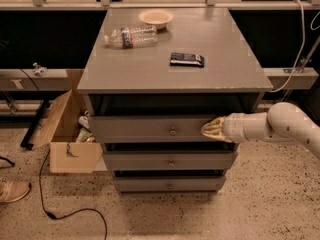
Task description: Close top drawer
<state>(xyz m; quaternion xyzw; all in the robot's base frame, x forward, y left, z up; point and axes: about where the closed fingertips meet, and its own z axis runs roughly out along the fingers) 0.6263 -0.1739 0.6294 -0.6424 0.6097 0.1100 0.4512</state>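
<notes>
The top drawer (pixel 150 129) is a wide grey drawer with a small round metal knob (pixel 173 131) at its centre, uppermost of three in a grey cabinet. It stands out only a little from the cabinet front, with a dark gap above it. My gripper (pixel 212 129) is at the end of the white arm coming in from the right. Its pale tip touches the right part of the drawer's front panel.
On the cabinet top (pixel 220 69) lie a plastic bottle (pixel 131 36), a small bowl (pixel 156 17) and a dark flat packet (pixel 186 59). An open cardboard box (pixel 67 134) stands on the floor at the left. A black cable (pixel 60 211) and a shoe (pixel 12 190) lie on the floor.
</notes>
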